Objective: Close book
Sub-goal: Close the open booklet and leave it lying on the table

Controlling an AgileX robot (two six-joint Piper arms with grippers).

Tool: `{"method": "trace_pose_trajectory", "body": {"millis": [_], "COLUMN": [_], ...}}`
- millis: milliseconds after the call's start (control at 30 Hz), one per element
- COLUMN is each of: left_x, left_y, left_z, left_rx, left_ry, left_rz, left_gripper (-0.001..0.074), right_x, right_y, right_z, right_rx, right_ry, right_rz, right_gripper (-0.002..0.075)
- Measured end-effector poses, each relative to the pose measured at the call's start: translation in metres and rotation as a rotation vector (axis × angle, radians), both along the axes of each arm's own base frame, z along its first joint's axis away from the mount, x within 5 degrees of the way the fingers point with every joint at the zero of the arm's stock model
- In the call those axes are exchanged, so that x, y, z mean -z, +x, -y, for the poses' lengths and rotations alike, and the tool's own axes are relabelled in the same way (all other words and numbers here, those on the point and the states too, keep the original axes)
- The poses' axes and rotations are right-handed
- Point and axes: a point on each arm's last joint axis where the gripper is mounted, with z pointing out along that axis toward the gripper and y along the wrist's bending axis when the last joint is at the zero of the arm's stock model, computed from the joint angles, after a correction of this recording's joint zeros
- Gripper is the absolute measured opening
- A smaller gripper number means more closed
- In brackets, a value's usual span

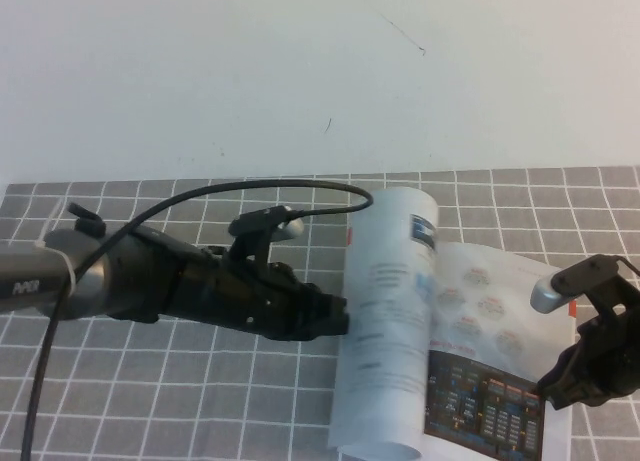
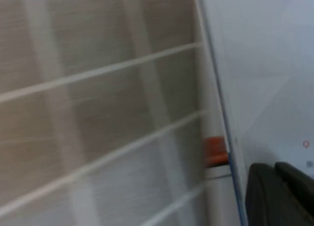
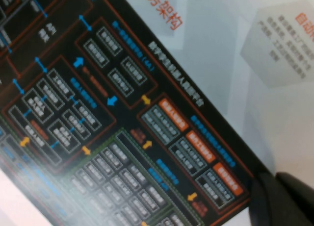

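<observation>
The left hand [image 1: 338,317] meets the left edge of the book's [image 1: 490,311] raised, curling left page [image 1: 388,311]; I cannot tell its grip. The right hand [image 1: 555,389] is at the near right page corner, and its grip is equally unclear. The open book lies right of centre on the grey-checked bench [image 1: 150,401], with a white wall [image 1: 300,71] on the far side.

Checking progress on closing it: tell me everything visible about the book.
The thin glossy white paper book lies open on the grey checked cloth. Its left page is lifted and curled rightwards; the right page, with a dark diagram, lies flat. The left claw meets the lifted page's back; the right claw rests at the flat page's right edge.
</observation>
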Motion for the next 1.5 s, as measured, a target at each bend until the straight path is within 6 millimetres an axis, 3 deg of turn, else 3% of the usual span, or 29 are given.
{"method": "trace_pose_trajectory", "body": {"millis": [167, 300, 400, 733, 833, 967, 1200, 1367, 1500], "left_x": [-0.018, -0.040, -0.062, -0.147, -0.163, -0.177, -0.172, -0.171, -0.169], "left_y": [-0.006, -0.006, -0.009, -0.036, -0.048, -0.068, -0.101, -0.134, -0.162], "left_z": [0.013, 0.007, 0.000, -0.028, -0.036, -0.051, -0.082, -0.099, -0.111], "left_rx": [0.039, 0.056, 0.062, 0.021, 0.045, 0.010, -0.163, -0.279, -0.362], "left_ry": [-0.090, -0.048, 0.010, 0.158, 0.224, 0.290, 0.388, 0.311, 0.220], "left_rz": [0.054, 0.176, 0.286, 0.628, 0.690, 0.681, 0.605, 0.712, 0.834], "left_gripper": [-0.0004, -0.0004, -0.0004, -0.0004, -0.0004, -0.0004, -0.0004, -0.0004, -0.0004], "right_x": [0.000, -0.003, -0.012, -0.103, -0.130, -0.168, -0.224, -0.243, -0.241], "right_y": [0.000, 0.001, -0.001, -0.021, -0.036, -0.060, -0.121, -0.170, -0.201], "right_z": [0.000, 0.006, 0.024, 0.091, 0.102, 0.099, 0.074, 0.055, 0.046], "right_rx": [0.002, 0.033, 0.066, 0.263, 0.338, 0.362, 0.264, 0.115, 0.072], "right_ry": [0.001, -0.007, -0.051, -0.131, -0.127, -0.118, -0.017, 0.014, 0.017], "right_rz": [-0.001, -0.004, 0.012, 0.310, 0.394, 0.546, 0.807, 0.981, 1.061], "right_gripper": [-0.0003, -0.0003, -0.0003, -0.0003, -0.0003, -0.0003, -0.0003, -0.0003, -0.0003]}}
